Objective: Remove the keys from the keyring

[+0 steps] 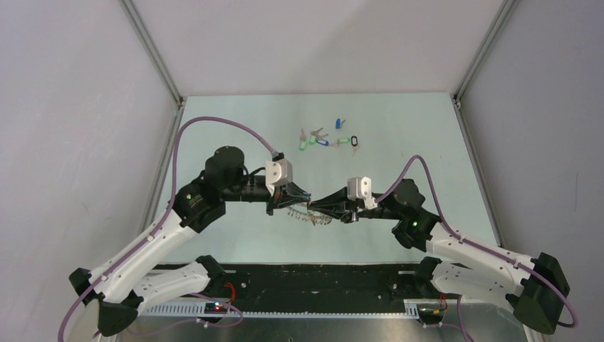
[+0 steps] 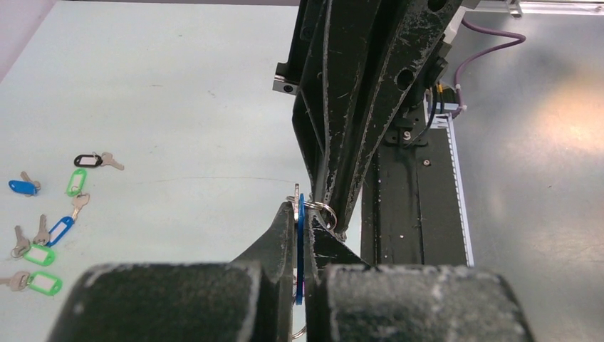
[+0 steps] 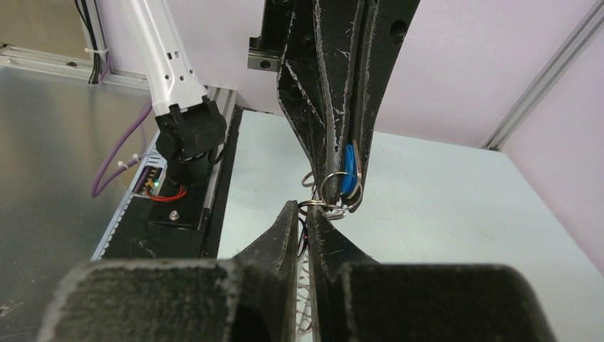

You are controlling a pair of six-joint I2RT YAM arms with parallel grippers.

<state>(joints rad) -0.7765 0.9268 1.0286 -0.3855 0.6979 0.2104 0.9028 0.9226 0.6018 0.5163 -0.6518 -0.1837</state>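
- While both arms meet over the table point(image 1: 235, 135), the left gripper point(image 2: 300, 217) is clamped shut on a blue tag point(image 2: 300, 249).
- Between the two grippers hangs the keyring point(image 1: 310, 216), fringed with small metal rings.
- Well behind lie loose keys point(image 1: 324, 139) with coloured tags.
- Lastly, the right gripper point(image 3: 305, 212) is pinched narrow on the keyring's wire.

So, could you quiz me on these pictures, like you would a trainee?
1. True or false: the left hand pinches a flat blue plastic tag.
2. Among the loose silver metal keys lying on the pale table, which tag colour is commonest? A green, B black, C red.
3. Short answer: what is the right hand clamped on?
Key: 1 true; 2 A; 3 the large thin silver metal keyring, fringed with small metal rings.
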